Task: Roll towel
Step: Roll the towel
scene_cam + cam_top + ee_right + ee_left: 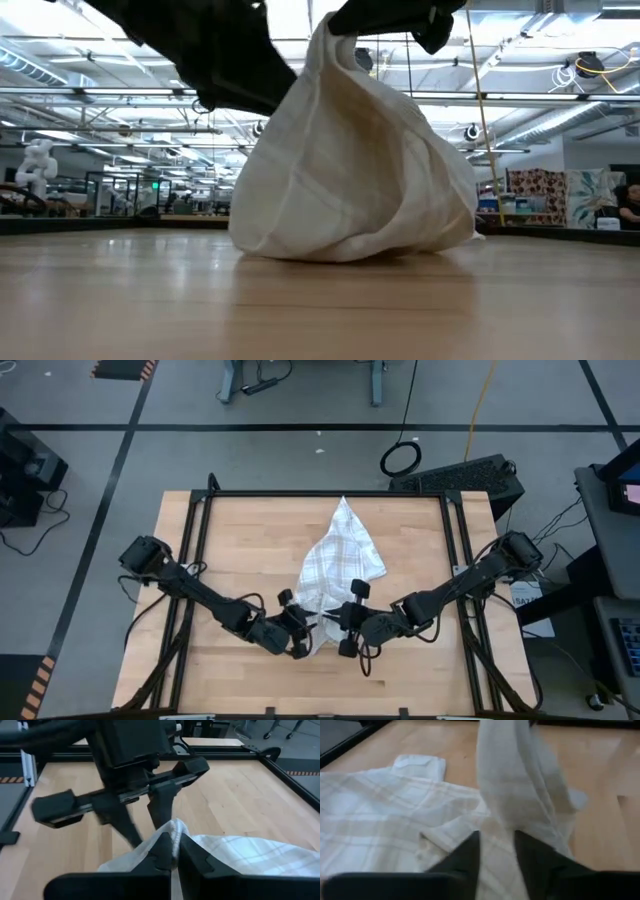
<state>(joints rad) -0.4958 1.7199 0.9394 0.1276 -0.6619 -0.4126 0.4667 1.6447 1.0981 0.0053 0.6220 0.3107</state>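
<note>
The white towel point(335, 555) with thin grey check lines lies along the middle of the wooden table. Its far part lies flat on the wood. Its near end is pulled up into a peak point(340, 40), so it stands like a tent in the low view. My right gripper point(175, 855) is shut on that peak. My left gripper point(497, 855) comes in from the table's left, right beside the right gripper. My left gripper is open, its fingertips just at the towel point(497, 840) below the raised peak. It slants down from the table's left. Whether any cloth lies in the gap between the fingers, and how many layers, I cannot tell. My right gripper pinches the gathered top of the towel's near end point(175, 827) between its two fingers, slanting down from the table's right. The cloth hangs below the fingers in slack folds. The towel's lower edges point(350, 250) rest on the table.
Black frame rails point(200, 550) run along the table's left, right and far sides. Bare wood point(250, 530) lies left and right of the towel and along the near edge. A black box and a cable coil point(400, 457) lie on the floor beyond the far edge.
</note>
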